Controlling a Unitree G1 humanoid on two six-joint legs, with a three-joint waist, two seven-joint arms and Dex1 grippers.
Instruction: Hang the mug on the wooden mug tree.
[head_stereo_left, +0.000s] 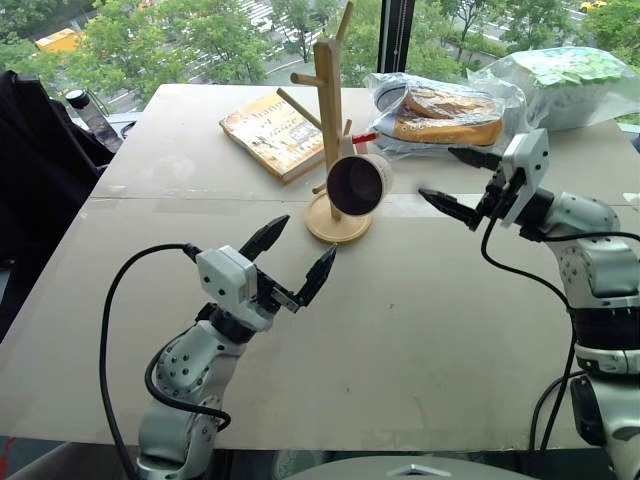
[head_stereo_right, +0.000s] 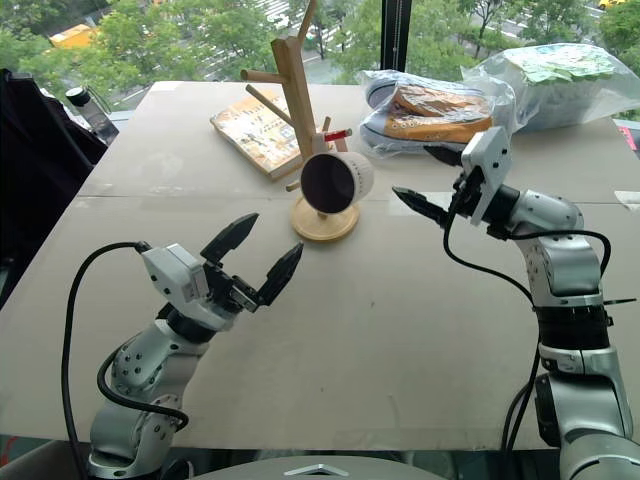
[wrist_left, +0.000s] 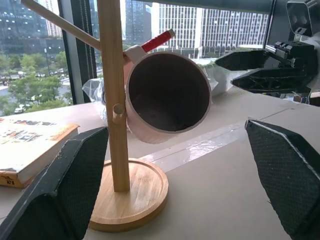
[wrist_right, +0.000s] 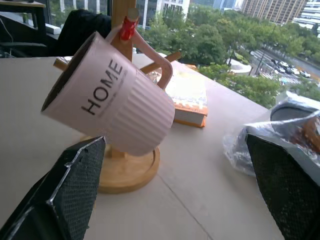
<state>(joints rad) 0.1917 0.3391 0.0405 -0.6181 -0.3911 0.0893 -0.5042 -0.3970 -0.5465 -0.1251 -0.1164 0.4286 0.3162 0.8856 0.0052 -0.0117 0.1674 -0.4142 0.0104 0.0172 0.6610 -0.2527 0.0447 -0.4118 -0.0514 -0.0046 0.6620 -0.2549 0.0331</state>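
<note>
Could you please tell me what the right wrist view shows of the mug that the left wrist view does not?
Right wrist view alone: the mug's ribbed outer wall, its HOME lettering, and its loop handle over the red-tipped peg.

Left wrist view alone: a straight look into the mug's dark inside, and the right tool open beyond it.

Both: the mug hanging tilted on the wooden mug tree, its round base, the book.

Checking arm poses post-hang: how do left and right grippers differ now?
The left gripper sits in front of the wooden mug tree; the right gripper sits to its right, beside the hanging mug. The left points away from the robot, the right sideways toward the mug. Both are open and hold nothing.
</note>
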